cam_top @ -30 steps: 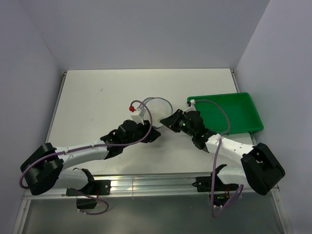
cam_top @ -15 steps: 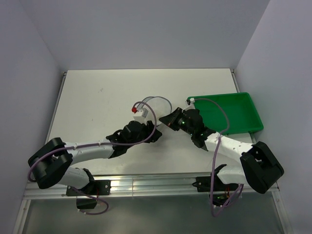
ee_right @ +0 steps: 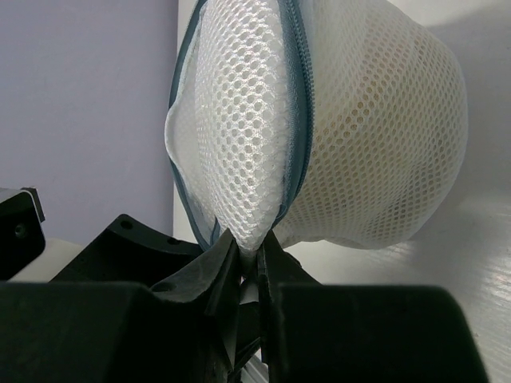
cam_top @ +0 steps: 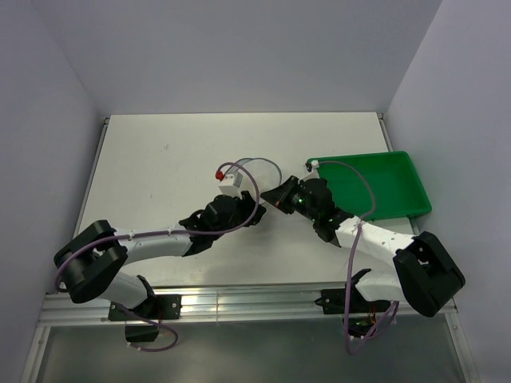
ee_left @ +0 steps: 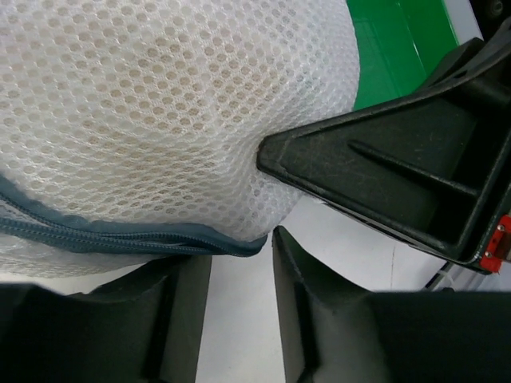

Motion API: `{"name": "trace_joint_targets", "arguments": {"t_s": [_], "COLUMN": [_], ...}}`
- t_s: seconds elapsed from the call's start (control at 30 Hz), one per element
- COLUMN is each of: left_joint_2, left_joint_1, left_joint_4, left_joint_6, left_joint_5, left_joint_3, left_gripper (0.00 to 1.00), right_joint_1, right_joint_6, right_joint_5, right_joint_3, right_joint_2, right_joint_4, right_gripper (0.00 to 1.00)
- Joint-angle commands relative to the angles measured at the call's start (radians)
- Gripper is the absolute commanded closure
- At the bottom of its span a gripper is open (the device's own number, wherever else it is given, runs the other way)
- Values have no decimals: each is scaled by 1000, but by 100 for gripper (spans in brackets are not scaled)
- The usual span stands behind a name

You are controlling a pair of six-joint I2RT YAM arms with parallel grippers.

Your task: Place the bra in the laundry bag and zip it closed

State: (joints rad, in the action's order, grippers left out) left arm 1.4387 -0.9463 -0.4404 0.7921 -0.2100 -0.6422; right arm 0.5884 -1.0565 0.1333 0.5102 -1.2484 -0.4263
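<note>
**Right pincer nips the mesh, left stands parted at the rim**

From above, I see the laundry bag only as a pale ring on the white desk. It lies near the middle, just left of the green tray. Both my arms meet at its near side and hide most of it, and that view does not tell me how my fingers stand.

My right wrist camera does. My right pincer is clenched on a fold of the bag's white mesh, with the fabric drawn down to a point between the tips. The bag bulges above them, and its blue-grey zipper runs up over the curve. A beige tint shows through the mesh on the right; I cannot tell what it is.

My left wrist camera gives the other side. My left pincer is parted and grasps nothing, with bare desk showing between its fingers. The zippered rim lies just above its tips. Here I also see one black finger of my right pincer pressed into the mesh, and a corner of the tray beyond it.
</note>
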Motion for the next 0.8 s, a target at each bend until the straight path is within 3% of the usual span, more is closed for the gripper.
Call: {"name": "trace_joint_targets", "arguments": {"t_s": [0.0,0.27,0.33,0.37,0.43,0.77], "left_joint_2": [17,2,-6,-14,-21,-130], "left_joint_1": [-11,-28,-31,-31,-32,-32], "left_joint_4": [-75,-75,-75,-73,-64,-8], "left_joint_6": [-30,-21,-19,-21,-22,-54], "left_joint_5": [-51,-156,-173,-187,-198,-215], "left_joint_3": [-51,-39,-31,-28,-25,56], "left_gripper": [60,75,84,94,100,100], "right_joint_1": [5,31,36,36,36,10], "right_joint_6": [16,35,39,43,49,131], "right_joint_5": [9,-4,-4,-4,-11,-3], "right_joint_3": [22,19,21,19,21,67], "right_joint_2": [0,-6,-8,-6,0,3], "right_joint_4": [-37,-31,-26,-26,-19,44], "right_gripper": [91,95,96,96,96,100]}}
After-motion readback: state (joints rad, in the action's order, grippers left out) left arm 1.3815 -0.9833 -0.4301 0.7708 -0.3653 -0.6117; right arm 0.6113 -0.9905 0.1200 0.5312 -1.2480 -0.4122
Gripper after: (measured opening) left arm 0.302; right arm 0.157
